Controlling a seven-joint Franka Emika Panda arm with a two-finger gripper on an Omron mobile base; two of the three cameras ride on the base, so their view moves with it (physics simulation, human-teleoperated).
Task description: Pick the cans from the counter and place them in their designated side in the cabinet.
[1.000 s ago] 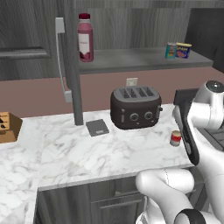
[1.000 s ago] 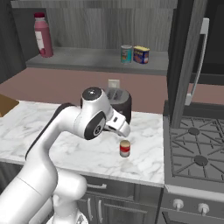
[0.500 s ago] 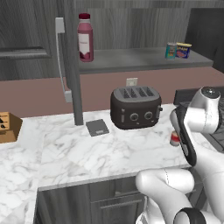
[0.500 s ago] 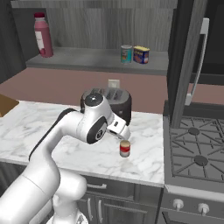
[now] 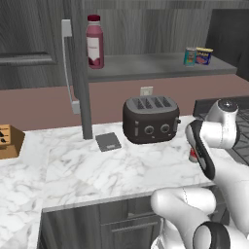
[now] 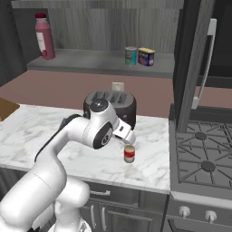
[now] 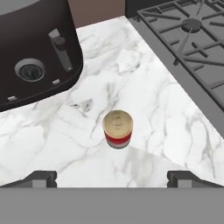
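- The red can [image 7: 117,128] stands upright on the counter [image 7: 144,105], its long axis vertical, tan top facing up at the gripper [image 7: 112,177]
- It lies straight ahead of the hand and below it, centred between the two finger tips and well apart from both, so I judge the coming move to be a plain descent onto it
- The jaws stand wide apart and hold nothing
- On the counter the red can sits just right of the dark toaster [image 6: 111,105] and near the stove [image 6: 204,158], not touching either
- One arm, one gripper
- Two cans: the red one on the counter, the teal can [image 6: 130,55] already on the cabinet [image 6: 104,61] shelf, just beside one blue tin [image 6: 146,56]
- One dark-red bottle [image 6: 43,36] stands at the far left of that shelf
- One toaster, one stove
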